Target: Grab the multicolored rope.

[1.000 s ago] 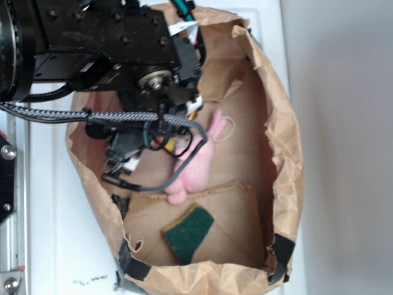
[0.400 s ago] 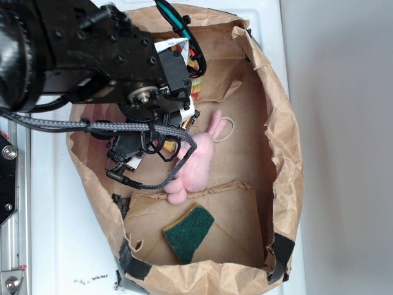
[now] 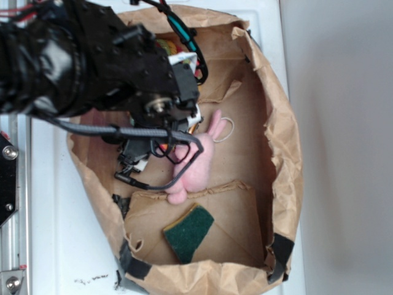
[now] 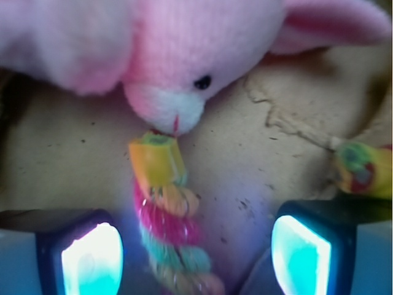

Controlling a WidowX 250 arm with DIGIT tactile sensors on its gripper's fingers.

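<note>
The black robot arm (image 3: 80,55) reaches down into a brown paper bag (image 3: 288,141) that lies open on the white desk (image 3: 61,246). From the exterior view the hand itself is buried under the arm's body and cables, so its state cannot be read there.

The wrist view settles it. The hand (image 4: 196,252) is open: its two fingers, each with a glowing pad (image 4: 92,258), stand well apart at the bottom corners of the picture, and neither touches anything. Between them, nearer the left-of-frame finger, lies the multicolored rope (image 4: 169,227), a thick twisted strand of yellow, pink-red and light green resting on the bag's cardboard floor (image 4: 245,172). One cut end of it points away from the hand and touches the white muzzle of the pink plush bunny (image 4: 166,55). Another bit of the same coloured rope (image 4: 362,169) shows just beyond the right-of-frame finger, apart from it.

The bunny lies across the far side of the hand, its face turned toward the fingers, one ear stretching off to the right of the frame. In the exterior view its pink body (image 3: 196,166) pokes out from under the arm, with a thin cord loop (image 3: 225,129) beside its ears. Further off in the bag, well clear of the hand, a green and yellow sponge (image 3: 187,233) lies on a cardboard flap.
</note>
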